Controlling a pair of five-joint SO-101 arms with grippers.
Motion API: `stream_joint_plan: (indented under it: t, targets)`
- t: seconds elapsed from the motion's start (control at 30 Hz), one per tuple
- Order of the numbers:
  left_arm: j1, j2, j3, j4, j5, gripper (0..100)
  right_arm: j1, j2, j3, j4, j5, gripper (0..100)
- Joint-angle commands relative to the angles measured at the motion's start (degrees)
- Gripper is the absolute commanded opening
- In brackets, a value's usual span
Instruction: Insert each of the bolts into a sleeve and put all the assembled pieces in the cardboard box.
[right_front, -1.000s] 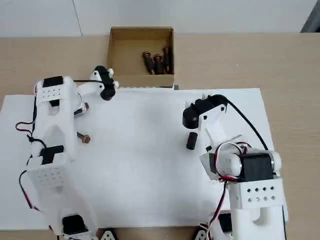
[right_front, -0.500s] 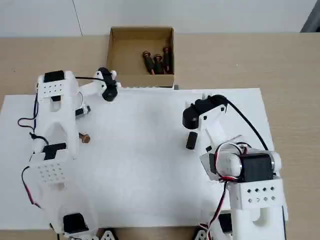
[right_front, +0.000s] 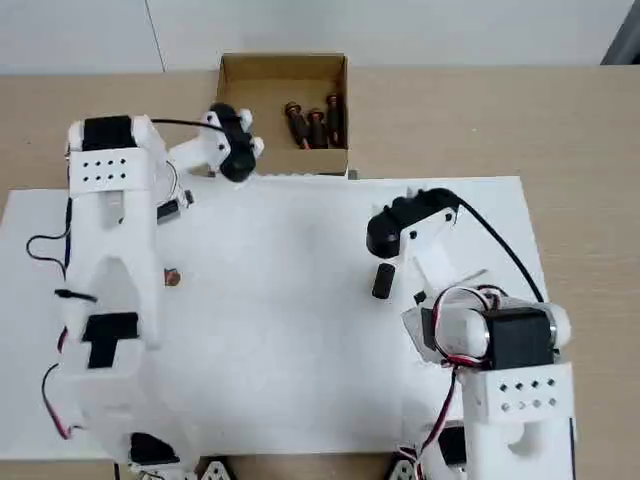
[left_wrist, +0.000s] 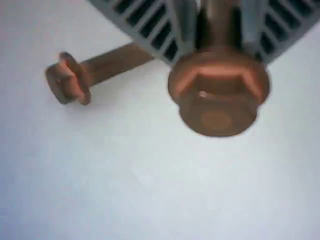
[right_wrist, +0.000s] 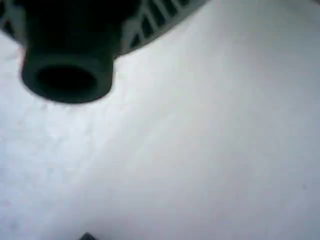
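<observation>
the wooden tabletop (right_front: 560, 120) carries a white sheet (right_front: 280, 350) that covers most of its near half. the cardboard box (right_front: 222, 100) sits at the far edge, left of the middle, touching the sheet's far border. the high view looks into it and shows three assembled pieces (right_front: 315, 122) lying side by side against its right wall.

the right end effector (right_front: 385, 266) hangs over the sheet right of the middle, closed on a black sleeve (right_front: 381, 281). the high view gives the sleeve's place. the right wrist view shows its hollow end and the ribbed finger beside it.

the left end effector (left_wrist: 218, 35) is clamped on a copper-coloured bolt (left_wrist: 217, 92) by its shank, the hexagonal head pointing away from the fingers; that grip is plain from the left wrist view. a second bolt (right_front: 172, 277) lies loose on the sheet towards the left edge, partly tucked under the left arm in the high view, and appears in part just beside the held one in the left wrist view.
</observation>
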Motion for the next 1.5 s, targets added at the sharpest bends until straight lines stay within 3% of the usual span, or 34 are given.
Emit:
stream_joint_plan:
  t: [0.0,0.27,0.5,0.63,0.8,0.93,1.17,1.47]
  targets:
    - [1.58,-8.97,-1.98,2.46,4.04,0,0.04,-1.45,-5.10,1.63,-0.62,0.6]
    - [6.95,-27.34,6.37,2.55,17.85,0,0.31,-14.37,-6.59,1.98,-2.11,1.0]
    - [17.23,-43.60,17.71,2.55,36.84,1,0.40,-28.00,-4.75,1.63,1.14,1.1]
    - [22.15,-49.76,25.10,0.62,40.44,1,0.48,-34.07,1.58,0.40,0.62,0.7]
    - [24.00,-58.02,35.82,-8.62,47.74,1,0.48,-43.91,12.13,-8.92,-0.09,0.3]
    - [23.74,-66.99,47.25,-20.13,53.10,1,0.40,-52.97,22.77,-16.31,-5.54,0.3]
    - [23.65,-87.21,69.23,-36.48,62.59,1,0.31,-52.18,29.54,-23.60,-16.70,0.2]
    - [23.65,-104.88,84.53,-39.65,72.35,1,0.04,-52.53,38.77,-33.54,-17.32,0.2]
